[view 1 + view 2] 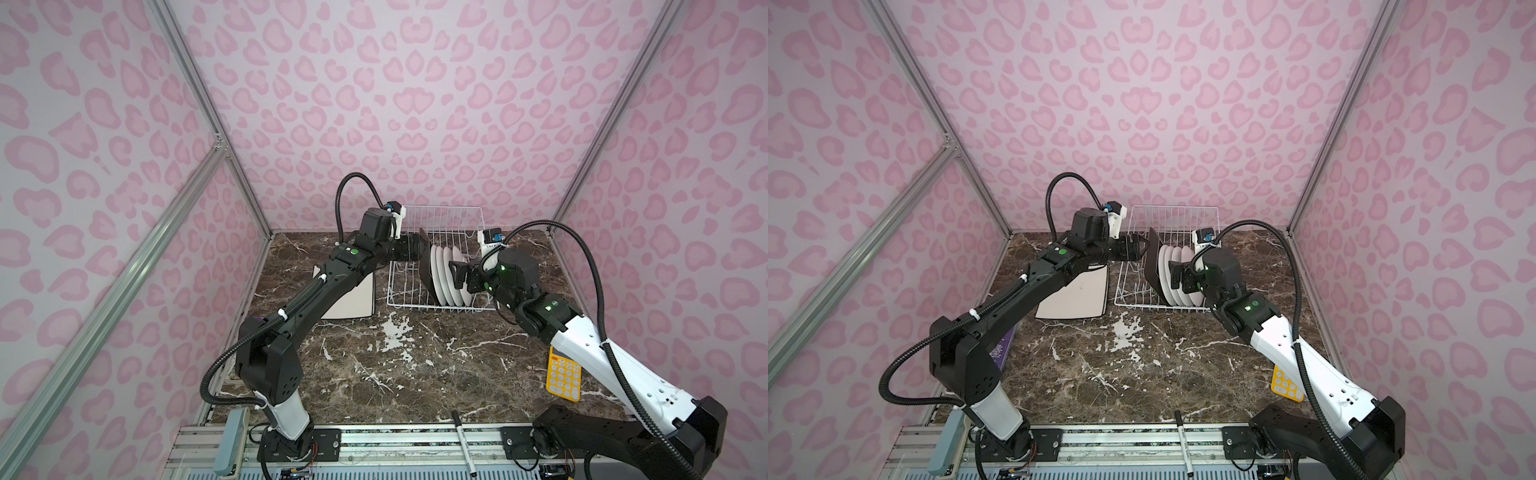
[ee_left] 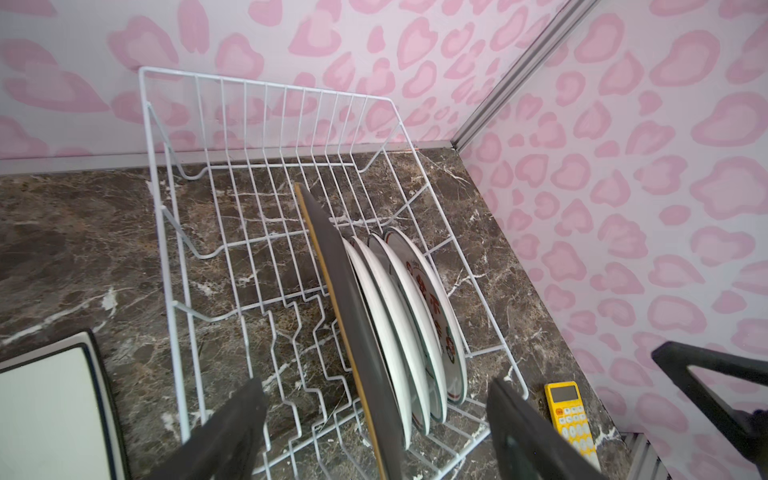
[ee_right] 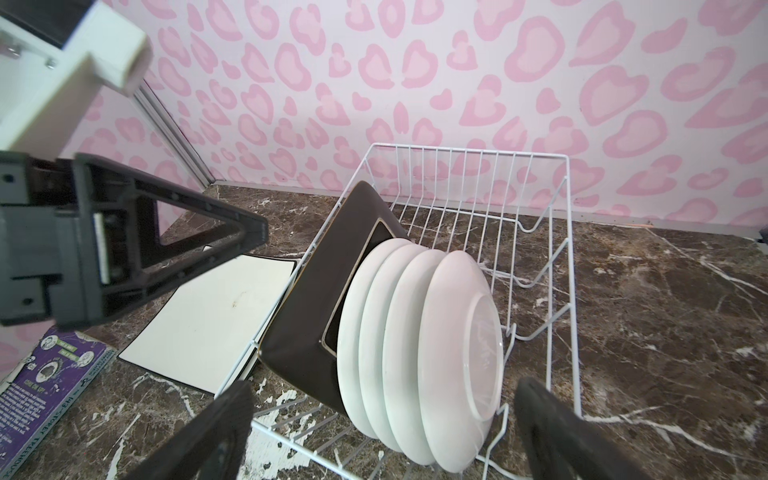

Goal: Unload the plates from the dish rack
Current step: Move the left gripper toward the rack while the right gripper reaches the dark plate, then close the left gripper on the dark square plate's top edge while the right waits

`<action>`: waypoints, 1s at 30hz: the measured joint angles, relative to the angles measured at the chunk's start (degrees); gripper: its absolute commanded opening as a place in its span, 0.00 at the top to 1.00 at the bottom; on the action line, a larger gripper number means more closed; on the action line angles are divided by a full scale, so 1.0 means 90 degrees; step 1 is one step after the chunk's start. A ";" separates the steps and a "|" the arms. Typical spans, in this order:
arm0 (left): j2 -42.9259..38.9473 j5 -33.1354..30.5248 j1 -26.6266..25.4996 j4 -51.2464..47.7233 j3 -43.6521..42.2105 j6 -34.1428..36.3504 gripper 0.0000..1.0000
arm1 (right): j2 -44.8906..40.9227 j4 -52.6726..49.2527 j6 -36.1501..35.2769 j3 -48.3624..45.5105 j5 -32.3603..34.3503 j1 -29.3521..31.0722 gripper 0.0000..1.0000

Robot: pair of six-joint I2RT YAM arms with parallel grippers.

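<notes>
Jaws both wide, empty | plates [image 1: 446, 276] on edge in dish rack [image 1: 440, 207], backs rightward

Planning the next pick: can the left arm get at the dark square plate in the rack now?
Probably yes: the left tool is open, apparently astride the edge of the dark plate, nothing blocking; the round plates stand beyond it.

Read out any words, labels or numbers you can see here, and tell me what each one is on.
"143-STOREY TREEHOUS": along the edge of the purple book; the last letters run out of the picture.
Small print on the book's cover: too small to read.
Red characters on the printed round plate: seen too edge-on to read.
Key labels on the yellow calculator: too blurred to read.
</notes>
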 measured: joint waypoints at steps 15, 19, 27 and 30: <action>0.1078 0.0046 -0.0112 -0.0282 0.0563 -0.0661 0.29 | -0.0075 -0.0012 0.0085 -0.0124 0.0000 -0.0046 0.01; 0.1175 0.0090 -0.0114 -0.0277 0.0563 -0.0850 0.40 | -0.0075 0.0000 0.0087 -0.0151 0.0000 -0.0073 0.01; 0.1275 0.0090 -0.0114 -0.0063 0.0466 -0.1226 0.52 | -0.0080 0.0000 0.0092 -0.0209 0.0000 -0.0092 0.01; 0.1287 0.0087 -0.0114 0.0007 0.0369 -0.1392 0.55 | -0.0080 -0.0002 0.0114 -0.0221 0.0000 -0.0107 0.01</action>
